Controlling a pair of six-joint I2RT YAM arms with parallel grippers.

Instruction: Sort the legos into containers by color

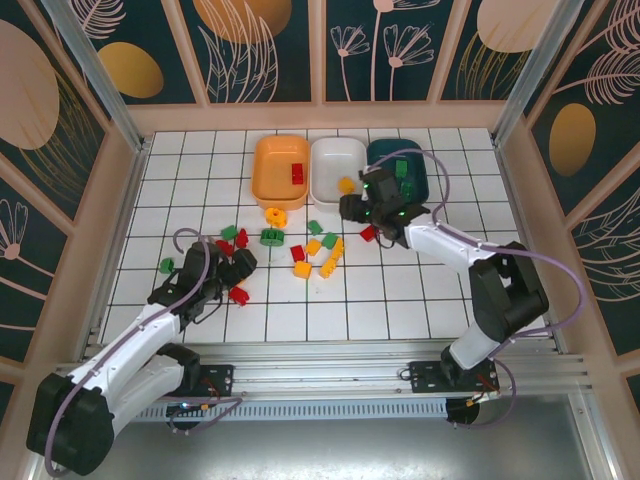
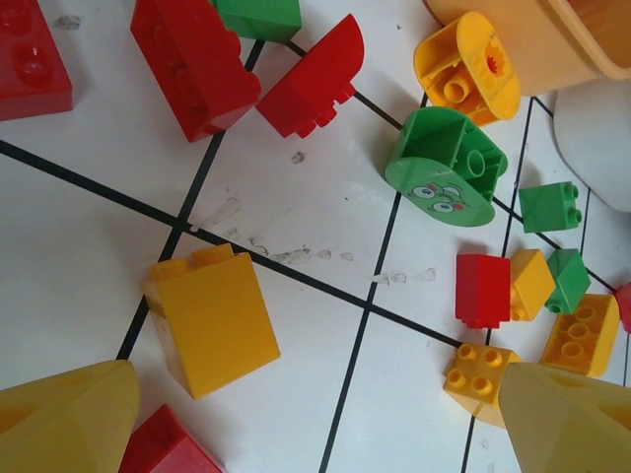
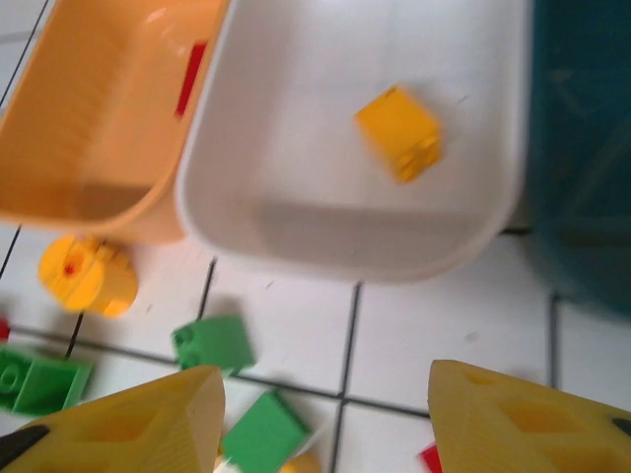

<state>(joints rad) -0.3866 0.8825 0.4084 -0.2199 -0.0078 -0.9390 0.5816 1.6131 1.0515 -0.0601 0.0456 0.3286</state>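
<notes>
Legos (image 1: pixel 312 246) lie scattered across the bench (image 1: pixel 400 300), on the near side of the bins. The left fingers (image 2: pixel 69 419) are spread wide and empty above a yellow brick (image 2: pixel 212 320), which sits between them but nearer one finger than the other. The left arm is clearly nearer to it. The right fingers (image 3: pixel 523 414), parted and empty, hover at the near rim of the white bin (image 3: pixel 325 246).

Cut by frame edge and blurred: dark teal bin (image 3: pixel 582 148), ahead-right of right gripper (image 3: pixel 325 404) (contents unreadable). Cropped at bottom edge: red brick (image 2: pixel 173 448), beside one fingertip of left gripper (image 2: pixel 315 424). Mostly cropped: orange bin (image 2: pixel 532 39), far ahead-right.
</notes>
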